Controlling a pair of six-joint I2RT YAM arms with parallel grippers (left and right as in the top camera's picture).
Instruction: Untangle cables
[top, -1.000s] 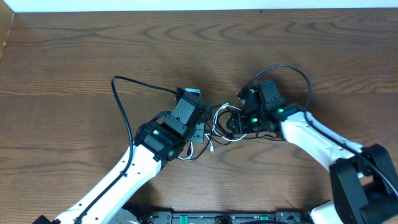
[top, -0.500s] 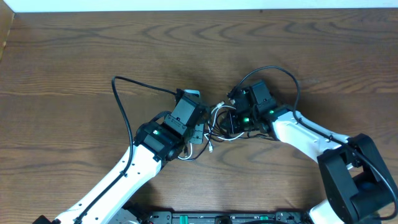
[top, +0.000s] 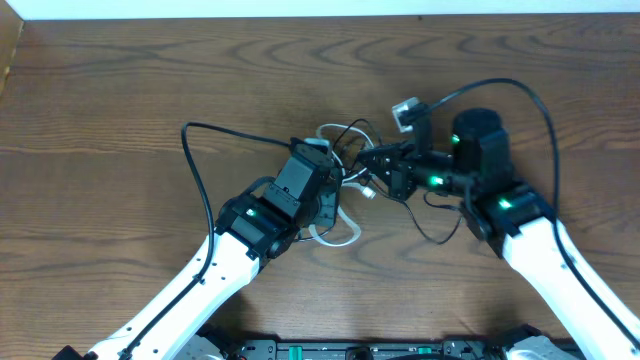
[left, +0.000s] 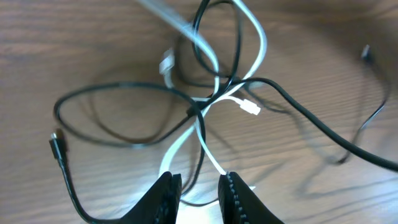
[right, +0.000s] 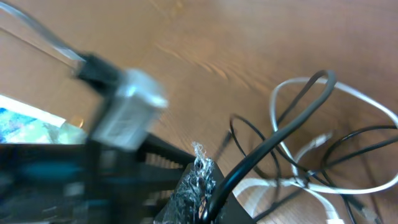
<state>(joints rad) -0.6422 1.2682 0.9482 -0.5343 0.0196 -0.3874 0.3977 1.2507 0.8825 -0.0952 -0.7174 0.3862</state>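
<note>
Left wrist view: the left gripper (left: 198, 198) has its fingers at the lower edge with a narrow gap between them. The white cable (left: 205, 144) runs into that gap (I cannot tell whether it is clamped). Just beyond, white and black strands cross at one knot, and loops fan out past it.

Right wrist view (blurred): the right gripper (right: 205, 199) is pinched on the black cable (right: 273, 142), which rises up-right toward the loops. The left arm's silver wrist camera sits to its left.

The overhead shows both arms. The cables (top: 350, 170) are bunched between the grippers at mid-table (top: 120, 90), with the long axis roughly left-right. One white loop lies toward the robot beside the left gripper.
</note>
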